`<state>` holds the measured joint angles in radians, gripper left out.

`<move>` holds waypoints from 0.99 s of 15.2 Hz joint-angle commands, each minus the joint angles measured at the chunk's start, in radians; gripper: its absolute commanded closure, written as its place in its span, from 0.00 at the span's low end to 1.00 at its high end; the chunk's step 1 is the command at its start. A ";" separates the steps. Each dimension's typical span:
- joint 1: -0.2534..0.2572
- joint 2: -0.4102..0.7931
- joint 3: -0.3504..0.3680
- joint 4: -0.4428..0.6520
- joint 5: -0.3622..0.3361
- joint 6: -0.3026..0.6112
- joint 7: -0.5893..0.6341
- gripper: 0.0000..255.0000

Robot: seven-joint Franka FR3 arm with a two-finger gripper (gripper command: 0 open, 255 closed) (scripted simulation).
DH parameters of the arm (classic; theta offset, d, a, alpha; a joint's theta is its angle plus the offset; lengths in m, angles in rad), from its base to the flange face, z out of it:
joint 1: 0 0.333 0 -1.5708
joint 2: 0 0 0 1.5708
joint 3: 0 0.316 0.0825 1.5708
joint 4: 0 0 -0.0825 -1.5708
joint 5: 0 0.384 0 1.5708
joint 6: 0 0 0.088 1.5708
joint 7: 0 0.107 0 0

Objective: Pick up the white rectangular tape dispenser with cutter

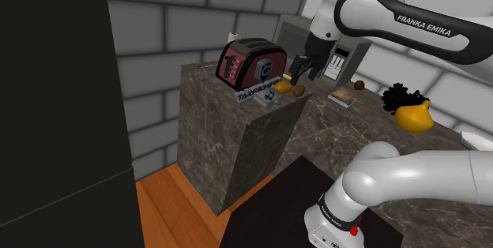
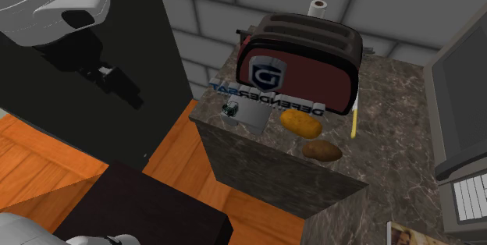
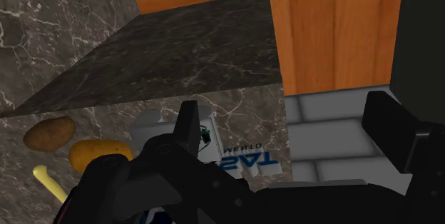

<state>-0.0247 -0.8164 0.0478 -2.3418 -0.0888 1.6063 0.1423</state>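
Observation:
The tape dispenser (image 2: 248, 109) is a flat white rectangle with blue lettering and a small dark cutter part (image 2: 231, 109). It lies at the counter's corner, just in front of a dark red toaster (image 2: 300, 60). In the shoulder view the tape dispenser (image 1: 259, 94) sits to the left of two potatoes (image 1: 290, 88). My gripper (image 1: 301, 70) hangs above the counter, right of the toaster, clear of the dispenser. In the wrist view my gripper (image 3: 289, 126) is open with nothing between its fingers (image 3: 189, 124). The dispenser (image 3: 242, 157) lies below, close beside one finger.
Next to the potatoes (image 2: 301, 123) lies a thin yellow stick (image 2: 354, 118). A microwave (image 1: 338, 55) stands behind my hand. A tall black cabinet (image 1: 55, 104) rises beyond the counter's end, over a wooden floor (image 1: 170, 199). A yellow gourd-like thing (image 1: 413, 117) sits further along the counter (image 1: 237, 144).

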 commanded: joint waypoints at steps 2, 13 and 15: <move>-0.003 0.019 -0.017 -0.008 -0.006 0.031 -0.017 0.00; -0.015 0.319 -0.193 0.000 -0.028 0.352 -0.213 0.00; -0.013 0.387 -0.222 0.021 -0.018 0.403 -0.253 0.00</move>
<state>-0.0386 -0.4641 -0.1592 -2.3304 -0.1120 1.9803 -0.0897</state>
